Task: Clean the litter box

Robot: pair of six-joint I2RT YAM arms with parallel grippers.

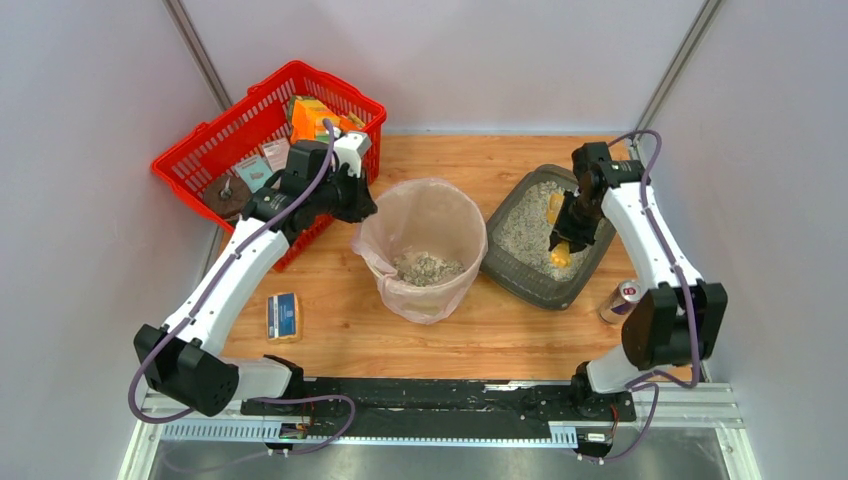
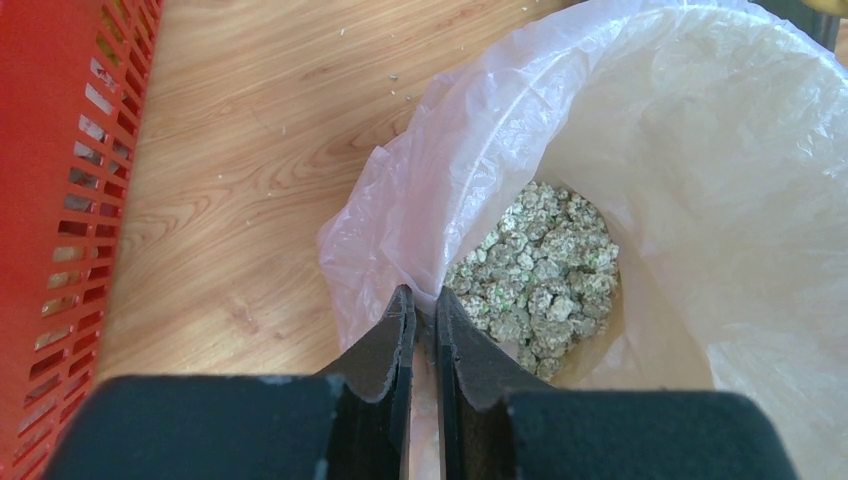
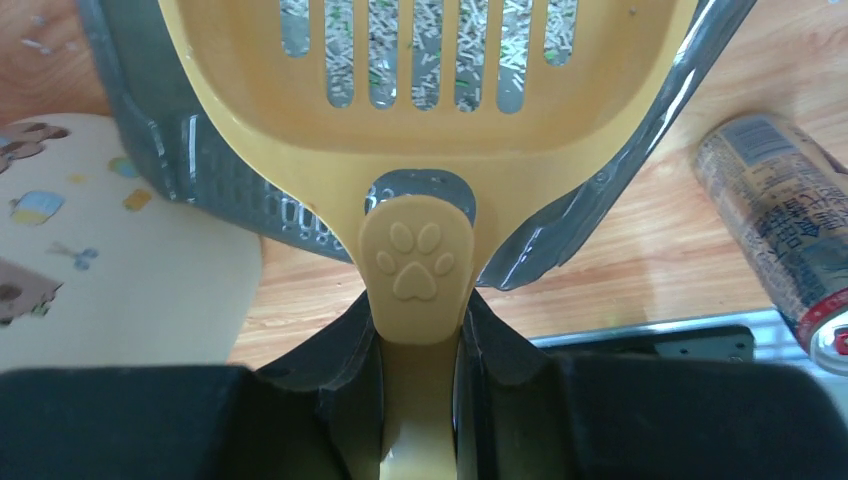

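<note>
Right gripper (image 3: 418,312): fingers clamped on the paw-print handle of a yellow slotted plastic scoop (image 3: 420,145), whose head hangs over pale litter.
Shallow dark grey plastic litter box (image 1: 530,282): on the wooden table (image 1: 470,160), just right of the bin, near a drinks can (image 3: 780,210).
Left gripper (image 2: 421,305): fingers closed to a slit, pinching the clear plastic bag liner (image 2: 700,150) at its rim.
Round beige bin (image 1: 428,305): holds grey-green clumps (image 2: 540,270).
Red mesh basket (image 1: 230,140): left of the bin.
</note>
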